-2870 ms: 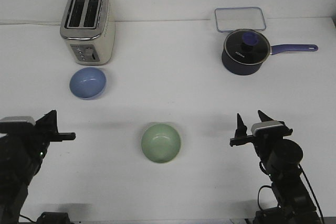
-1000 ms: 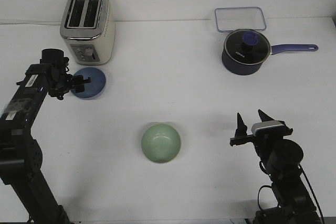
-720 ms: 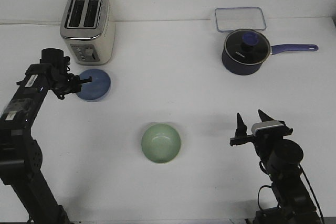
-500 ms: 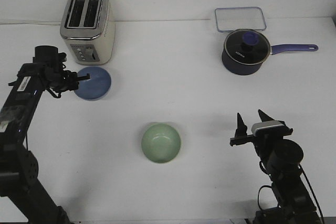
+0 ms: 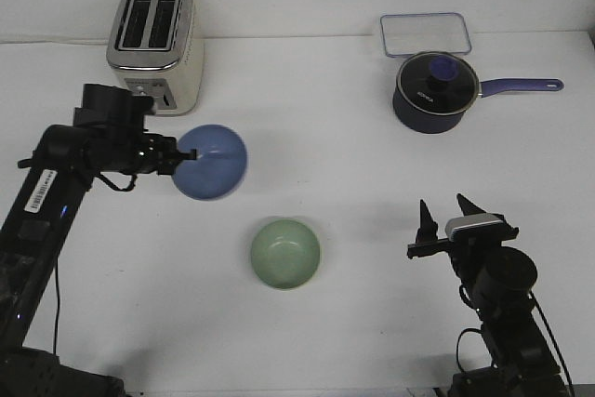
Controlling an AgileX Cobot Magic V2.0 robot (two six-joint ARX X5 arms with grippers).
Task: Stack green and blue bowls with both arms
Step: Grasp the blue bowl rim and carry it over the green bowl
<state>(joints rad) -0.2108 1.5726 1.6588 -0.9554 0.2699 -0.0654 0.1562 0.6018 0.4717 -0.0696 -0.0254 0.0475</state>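
The pale blue bowl is held off the table by its left rim, up and to the left of the pale green bowl. My left gripper is shut on the blue bowl's rim. The green bowl sits upright on the white table, near the front centre. My right gripper is open and empty, standing to the right of the green bowl, well apart from it.
A silver toaster stands at the back left, just behind my left arm. A dark saucepan with a purple handle and a clear lidded container stand at the back right.
My left arm reached to the blue bowl by the toaster, closed on its rim, and has lifted and carried it to the right toward the middle. The right arm has not moved.
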